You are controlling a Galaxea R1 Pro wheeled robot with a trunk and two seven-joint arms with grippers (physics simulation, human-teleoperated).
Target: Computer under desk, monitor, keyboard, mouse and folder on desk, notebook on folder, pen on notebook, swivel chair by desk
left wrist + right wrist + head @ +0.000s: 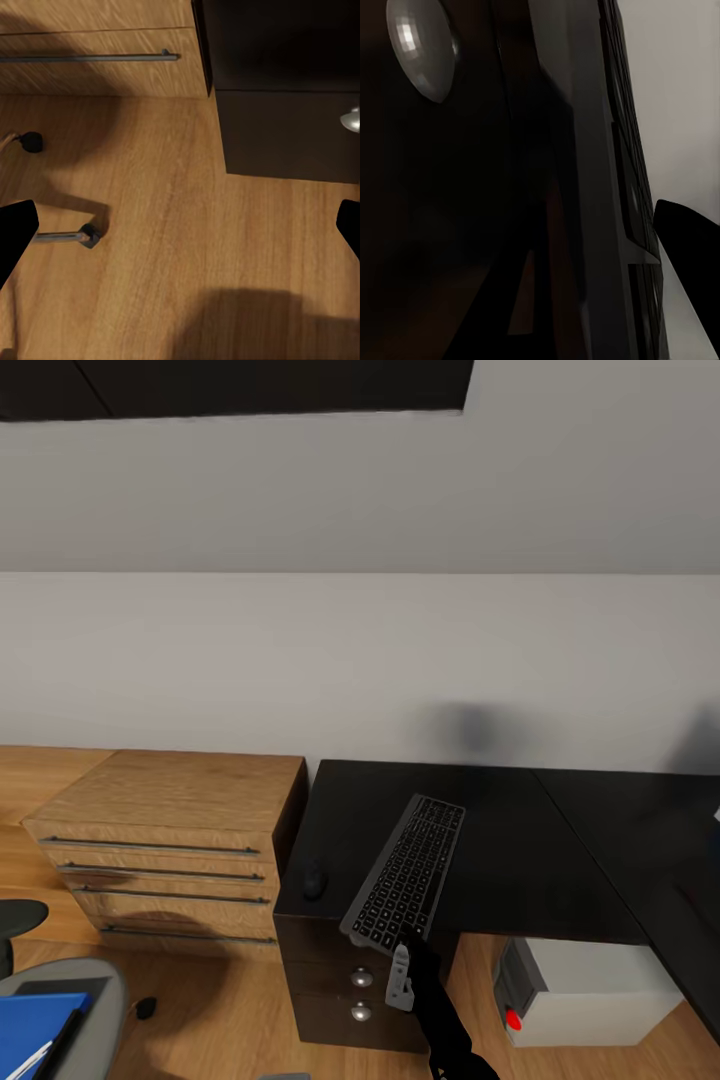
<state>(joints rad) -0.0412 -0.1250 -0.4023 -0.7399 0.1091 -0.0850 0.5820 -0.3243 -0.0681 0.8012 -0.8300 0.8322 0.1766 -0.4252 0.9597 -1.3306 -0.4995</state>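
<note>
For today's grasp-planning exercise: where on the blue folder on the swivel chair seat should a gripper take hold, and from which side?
Probably the folder's edge nearest the desk. It lies flat on the swivel chair seat with other things lying on it, so come in low from that open side and pinch the thin edge.

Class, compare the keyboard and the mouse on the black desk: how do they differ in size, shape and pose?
The keyboard is long and flat, with a grey frame; the mouse is a small black oval. The keyboard lies slanted, its near end jutting past the desk edge at the right gripper; the mouse sits wholly on the top, nothing touching it. Both rest on the desk's left part.
</note>
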